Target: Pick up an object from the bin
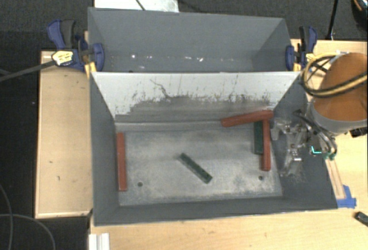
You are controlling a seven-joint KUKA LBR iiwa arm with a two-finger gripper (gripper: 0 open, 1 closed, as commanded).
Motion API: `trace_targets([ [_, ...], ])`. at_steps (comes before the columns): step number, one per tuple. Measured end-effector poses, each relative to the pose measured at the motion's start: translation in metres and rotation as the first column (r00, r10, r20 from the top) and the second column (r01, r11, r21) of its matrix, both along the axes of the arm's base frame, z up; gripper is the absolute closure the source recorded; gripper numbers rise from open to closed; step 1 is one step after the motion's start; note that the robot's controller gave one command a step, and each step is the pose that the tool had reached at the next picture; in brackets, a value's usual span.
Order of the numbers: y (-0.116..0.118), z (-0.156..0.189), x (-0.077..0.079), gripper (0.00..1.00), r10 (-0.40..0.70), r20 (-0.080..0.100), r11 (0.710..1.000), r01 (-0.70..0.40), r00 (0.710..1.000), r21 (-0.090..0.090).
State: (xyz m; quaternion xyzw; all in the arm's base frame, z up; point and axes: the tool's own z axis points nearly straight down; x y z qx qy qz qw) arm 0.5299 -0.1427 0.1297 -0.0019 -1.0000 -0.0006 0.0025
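Note:
My gripper (289, 150) hangs over the bin's right slope, just right of the floor's right edge. Closest to it, a short red stick (265, 150) and a dark green stick (259, 137) lie side by side, running front to back along the floor's right side. Just behind them a longer red stick (247, 119) lies slanted against the foot of the back wall. I see nothing held in the gripper.
A dark green stick (194, 167) lies slanted in the middle of the floor. A long red stick (121, 161) runs along the floor's left edge. The arm with its orange cover and cables stands over the bin's right rim.

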Motion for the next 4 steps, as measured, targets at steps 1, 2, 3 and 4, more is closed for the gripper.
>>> trace_targets([
  [1,0.005,-0.059,0.023,0.0,0.597,0.009,0.802,-0.597,0.802,0.002],
  [2,0.032,-0.059,0.034,0.0,0.923,0.011,0.385,-0.923,0.385,-0.001],
  [3,0.03,-0.06,0.034,1.0,0.921,0.009,0.389,-0.921,0.389,0.0],
  [4,0.071,0.101,0.017,1.0,0.949,0.008,0.315,-0.949,0.315,-0.01],
])
